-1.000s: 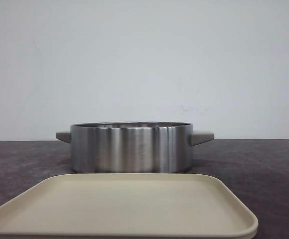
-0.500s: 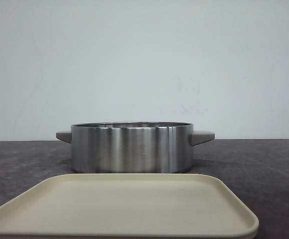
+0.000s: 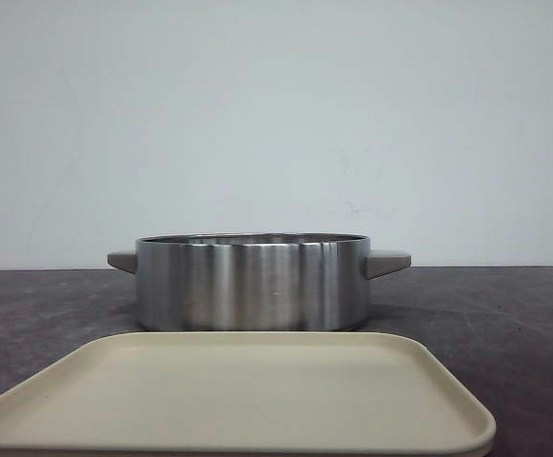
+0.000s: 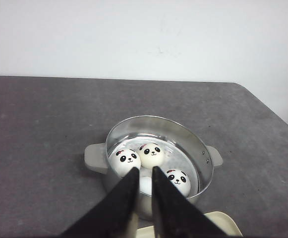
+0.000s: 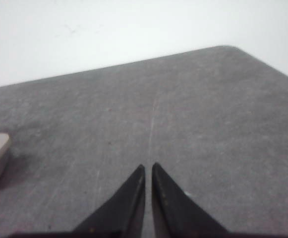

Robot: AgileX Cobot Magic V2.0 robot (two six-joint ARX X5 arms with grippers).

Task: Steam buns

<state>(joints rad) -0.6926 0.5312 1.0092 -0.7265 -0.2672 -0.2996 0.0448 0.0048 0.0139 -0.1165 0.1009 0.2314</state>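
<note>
Buns (image 4: pixel 150 154) sit in pot (image 4: pixel 203 163); L tool (image 4: pixel 144 171) & R tool (image 5: pixel 148 167) both closed, empty.

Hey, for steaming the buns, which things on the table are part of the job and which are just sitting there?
Part of the job:
- white dome-shaped panda-face buns, three faces visible, inside the pot
- round stainless steel pot with grey handles

Just sitting there:
- beige rounded-rectangle tray, nothing on it, in front of the pot
- dark grey table

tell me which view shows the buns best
The left wrist view: it looks down into the pot, where three panda-faced buns show. The front view shows only the pot's steel wall, no buns. The right wrist view shows none.
</note>
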